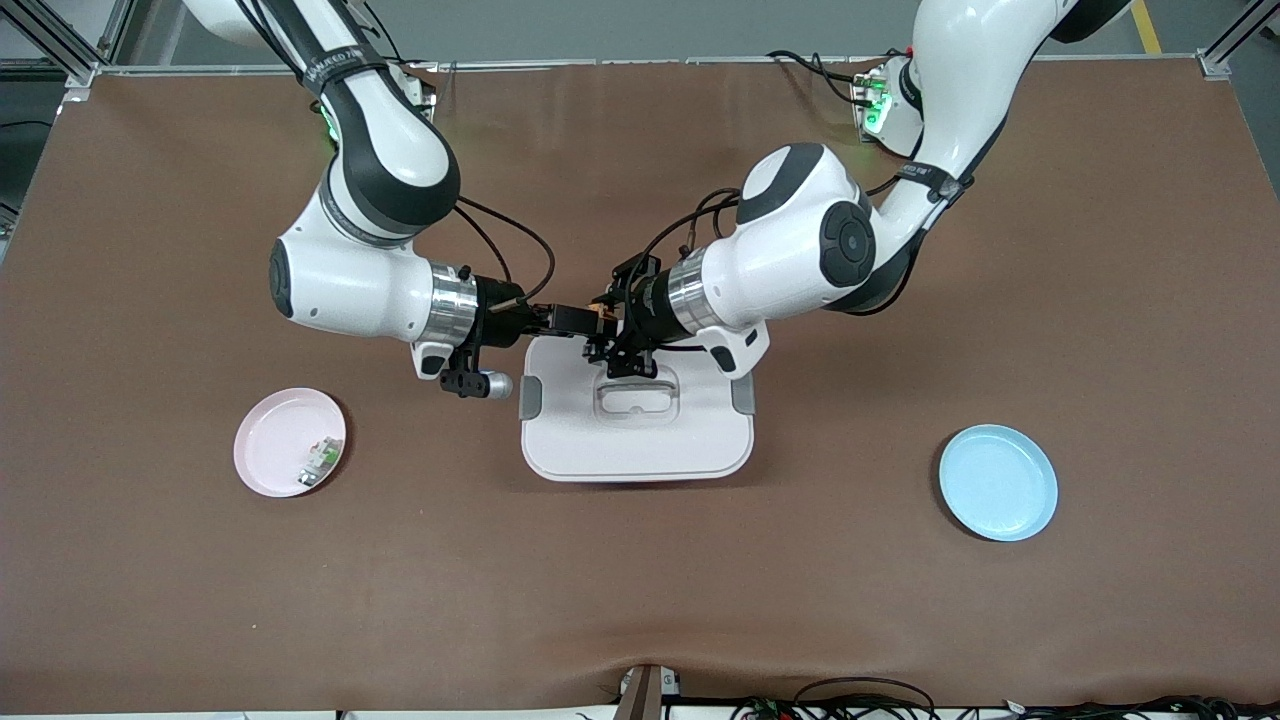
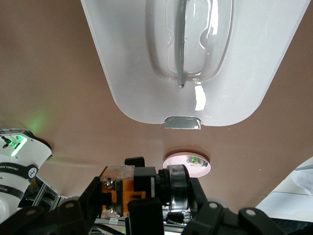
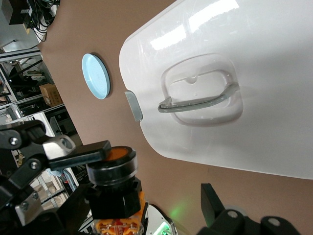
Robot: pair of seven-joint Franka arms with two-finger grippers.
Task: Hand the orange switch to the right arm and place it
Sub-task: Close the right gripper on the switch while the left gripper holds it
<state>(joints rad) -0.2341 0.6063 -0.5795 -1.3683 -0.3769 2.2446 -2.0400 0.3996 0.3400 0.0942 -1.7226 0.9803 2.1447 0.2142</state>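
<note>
Midway through the handover: the left gripper (image 1: 604,322) is clamped on the orange switch (image 3: 115,182) in the air over the farther edge of the white lid (image 1: 640,440) at mid-bench. The right gripper (image 1: 572,320), jaws apart, brackets the switch but hasn't closed. Regrasp, release and placing remain. The switch's long axis looks level, across the line between the two grippers; its cap's direction is unclear.

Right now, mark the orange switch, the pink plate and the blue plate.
orange switch (image 3: 113,169), right wrist view, on its black collar under the orange cap.
pink plate (image 1: 268,440), front view, bare floor of the plate.
blue plate (image 1: 998,483), front view, its middle.
</note>
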